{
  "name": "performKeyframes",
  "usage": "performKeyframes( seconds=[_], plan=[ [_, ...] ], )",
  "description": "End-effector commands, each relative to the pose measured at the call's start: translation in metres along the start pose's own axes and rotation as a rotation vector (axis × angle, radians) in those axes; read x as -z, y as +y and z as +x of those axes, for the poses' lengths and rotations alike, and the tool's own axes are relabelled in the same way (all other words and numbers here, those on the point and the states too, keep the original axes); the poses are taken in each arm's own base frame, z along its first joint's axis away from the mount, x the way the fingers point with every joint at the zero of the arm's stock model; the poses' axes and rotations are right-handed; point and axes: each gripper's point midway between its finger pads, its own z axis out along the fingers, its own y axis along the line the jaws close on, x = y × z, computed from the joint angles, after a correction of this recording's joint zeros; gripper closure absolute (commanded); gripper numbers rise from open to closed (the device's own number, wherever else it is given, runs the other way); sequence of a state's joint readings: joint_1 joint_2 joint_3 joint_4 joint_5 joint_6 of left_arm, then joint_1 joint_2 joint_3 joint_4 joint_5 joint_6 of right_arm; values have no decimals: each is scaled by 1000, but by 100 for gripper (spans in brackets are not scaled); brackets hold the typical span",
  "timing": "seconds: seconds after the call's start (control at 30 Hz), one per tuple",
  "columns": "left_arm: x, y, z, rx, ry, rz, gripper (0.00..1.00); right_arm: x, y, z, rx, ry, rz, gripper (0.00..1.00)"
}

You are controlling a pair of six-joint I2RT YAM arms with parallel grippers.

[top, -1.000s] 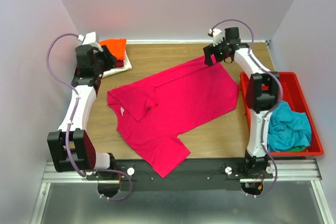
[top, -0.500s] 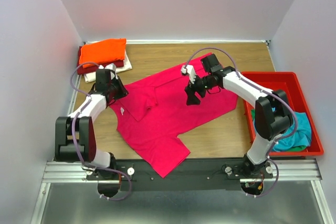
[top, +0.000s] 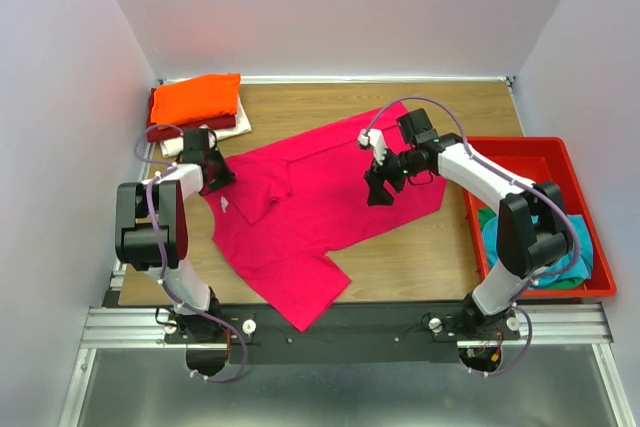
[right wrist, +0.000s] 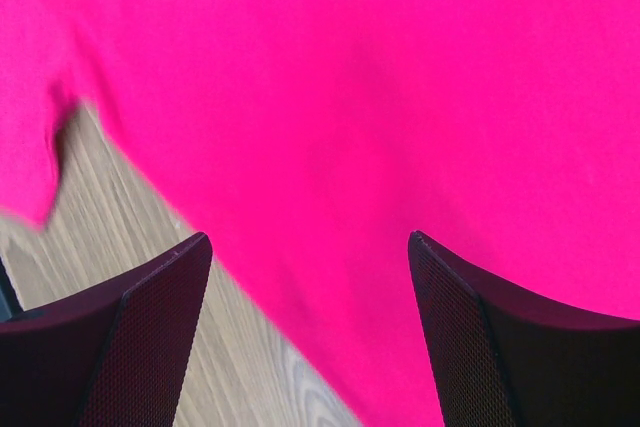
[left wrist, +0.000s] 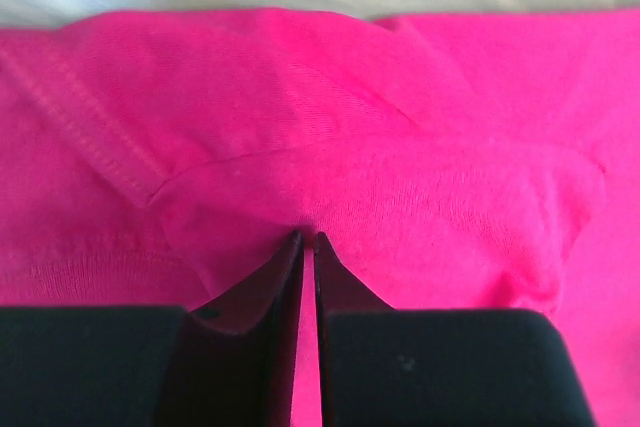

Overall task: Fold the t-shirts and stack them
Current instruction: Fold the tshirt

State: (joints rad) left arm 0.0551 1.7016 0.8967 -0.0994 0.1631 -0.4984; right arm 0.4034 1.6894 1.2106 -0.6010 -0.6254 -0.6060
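The bright pink-red t-shirt (top: 310,197) lies spread on the wooden table, its left sleeve folded in. My left gripper (top: 215,175) is at the shirt's left edge. In the left wrist view its jaws (left wrist: 308,237) are nearly closed, pinching a ridge of the pink cloth (left wrist: 400,187). My right gripper (top: 380,187) hovers open over the shirt's right part. In the right wrist view (right wrist: 308,239) the cloth (right wrist: 400,97) and its hem lie below the spread fingers, which hold nothing.
A folded stack sits at the back left: an orange shirt (top: 195,97) on dark red (top: 163,132) and cream (top: 178,145) ones. A red plastic tray (top: 575,157) at the right holds a crumpled teal shirt (top: 545,247). Bare wood (right wrist: 120,237) shows beside the shirt's hem.
My left gripper came down from the stack to the shirt's left edge and shut on it. My right gripper swung from the far corner to over the shirt. The shirt shifted slightly left.
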Motion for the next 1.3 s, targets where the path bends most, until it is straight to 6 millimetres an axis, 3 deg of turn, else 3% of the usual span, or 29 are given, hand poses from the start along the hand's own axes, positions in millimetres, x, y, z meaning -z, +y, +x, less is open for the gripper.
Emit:
performKeyframes(
  seconds=[0.0, 0.07, 0.17, 0.3, 0.4, 0.43, 0.5, 0.53, 0.63, 0.67, 0.77, 0.83, 0.9, 0.93, 1.0, 1.03, 1.17, 1.27],
  plan=[
    [-11, 60, -20, 45, -13, -204, 83, 12, 4, -2, 11, -42, -13, 14],
    [-18, 73, -31, 50, -6, -240, 83, 15, 4, -3, 14, -47, -7, 14],
    [-22, 75, -46, 35, -9, -243, 83, 17, 3, -3, 19, -48, 0, 14],
    [-7, 48, -65, -46, -21, -129, 80, 19, 3, -1, 25, -53, 0, 14],
    [31, 19, -92, -126, -132, -39, 67, 18, 5, 1, 37, -54, -12, 13],
    [59, -1, -107, -162, -210, 14, 57, 18, 8, -1, 46, -66, -29, 13],
    [83, -27, -112, -238, -273, 88, 50, 15, 19, 6, 92, -77, -76, 13],
    [106, -55, -112, -300, -317, 158, 46, 16, 37, 9, 105, -105, -145, 13],
    [140, -96, -107, -429, -380, 241, 44, 14, 64, 10, 230, -176, -261, 12],
    [146, -118, -94, -478, -368, 282, 44, 13, 72, 12, 265, -180, -284, 12],
    [170, -133, -88, -526, -404, 321, 44, -3, 86, 5, 331, -154, -314, 12],
    [194, -137, -88, -542, -455, 342, 43, -18, 76, -5, 325, -96, -243, 15],
    [212, -137, -92, -553, -505, 340, 39, -35, 60, -2, 257, -28, -186, 17],
    [232, -139, -95, -565, -559, 342, 32, -38, 38, -10, 242, 1, -96, 17],
    [251, -138, -99, -575, -617, 336, 20, -53, 5, -5, 97, 76, 0, 23],
    [267, -138, -100, -577, -663, 340, 18, -48, -21, -23, 75, 71, 91, 26],
    [282, -135, -93, -577, -691, 349, 16, -55, -66, -21, -128, 65, 152, 54],
    [282, -133, -85, -580, -679, 356, 16, -67, -83, -1, -171, 132, 204, 60]
  ],
)
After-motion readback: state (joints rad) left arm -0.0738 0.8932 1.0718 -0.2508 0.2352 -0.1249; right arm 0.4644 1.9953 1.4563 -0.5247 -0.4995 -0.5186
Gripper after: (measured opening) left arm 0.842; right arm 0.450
